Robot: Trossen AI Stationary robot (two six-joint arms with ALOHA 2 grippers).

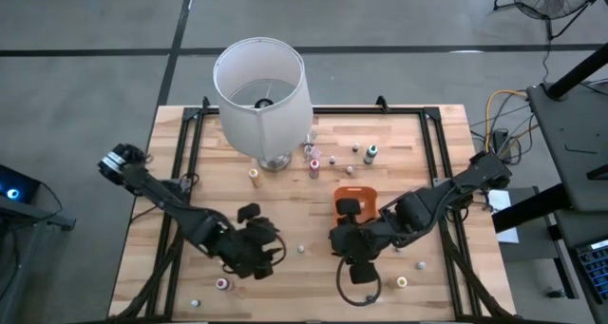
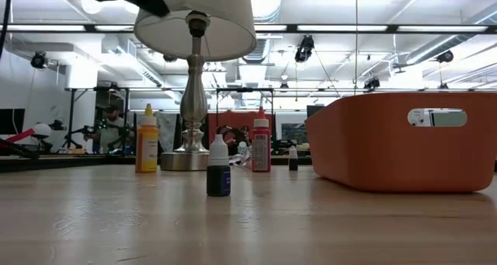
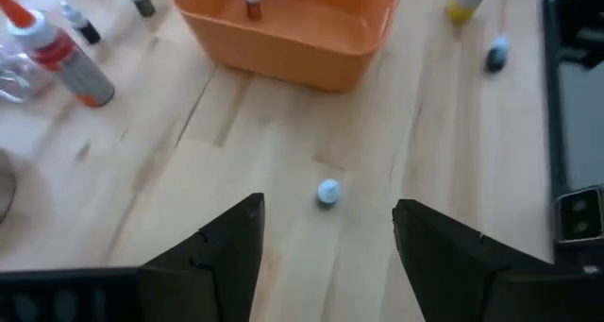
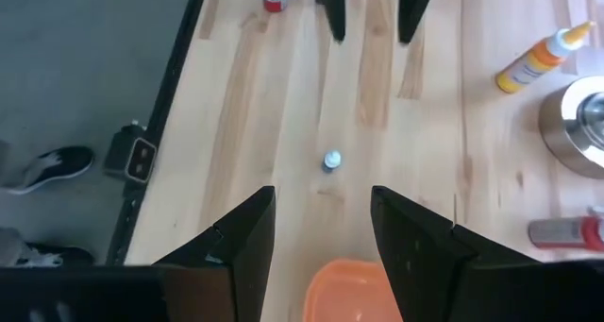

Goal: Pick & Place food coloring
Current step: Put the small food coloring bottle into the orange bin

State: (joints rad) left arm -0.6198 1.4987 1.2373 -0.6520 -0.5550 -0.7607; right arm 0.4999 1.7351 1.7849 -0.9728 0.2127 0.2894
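One small food coloring bottle (image 1: 302, 249) with a pale cap stands on the wooden table between my two grippers. It shows in the left wrist view (image 3: 327, 192) and the right wrist view (image 4: 331, 160). My left gripper (image 1: 269, 246) hangs open above the table to the bottle's left, its fingers (image 3: 236, 232) apart with nothing between them. From the right, my right gripper (image 1: 340, 240) faces the bottle over the near end of the orange tray (image 1: 353, 193). It is open (image 4: 323, 194) and holds nothing. One bottle (image 3: 253, 1) stands inside the tray.
A white-shaded lamp (image 1: 261, 86) stands at the far middle, with several bottles (image 1: 313, 167) beside its base. A yellow bottle (image 2: 146, 141) and a red one (image 2: 261, 144) stand there too. More small bottles lie near the front edge (image 1: 222, 284) and front right (image 1: 401, 281).
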